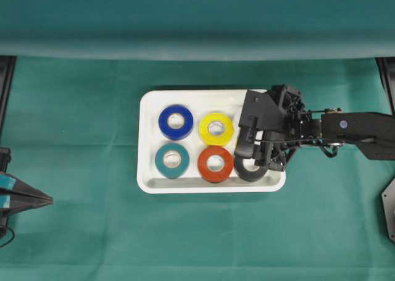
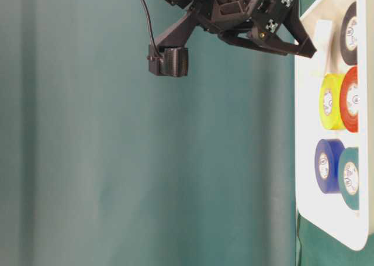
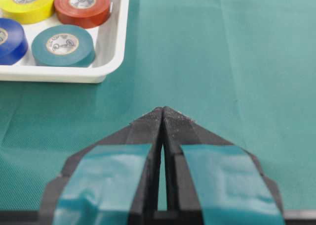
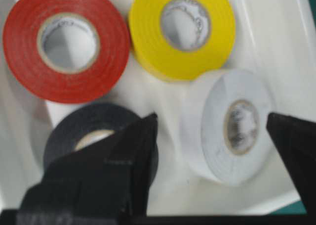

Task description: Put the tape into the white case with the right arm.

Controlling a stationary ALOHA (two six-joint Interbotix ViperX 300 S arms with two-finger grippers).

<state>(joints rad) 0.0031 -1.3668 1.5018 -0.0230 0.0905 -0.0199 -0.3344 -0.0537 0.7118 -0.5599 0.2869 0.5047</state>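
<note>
The all-black right gripper point(image 4: 212, 123) hangs over the right end of the shallow glossy white plastic case point(image 1: 148, 139) with its 2 pointed fingers point(image 4: 133, 151) spread wide, holding nothing. Between them the white tape roll point(image 4: 232, 126) sits inside the case, tilted on its edge, beside the black roll point(image 4: 89, 128). Red point(image 1: 215, 163), yellow point(image 1: 216, 128), blue point(image 1: 176, 121) and teal point(image 1: 172, 160) rolls lie flat there too. The left gripper point(image 3: 163, 117), black with light-blue patches, rests pressed together above the green cloth point(image 3: 222, 62), apart from the case.

White case point(image 1: 148, 170) holds blue roll point(image 1: 176, 121), yellow roll point(image 1: 216, 128), teal roll point(image 1: 172, 160), red roll point(image 1: 215, 163), black roll point(image 1: 250, 168), white roll point(image 4: 232, 126). Tablecloth point(image 1: 80, 219) green. Right gripper point(image 4: 212, 151) all black; left gripper point(image 3: 163, 117) black with light-blue patches.
</note>
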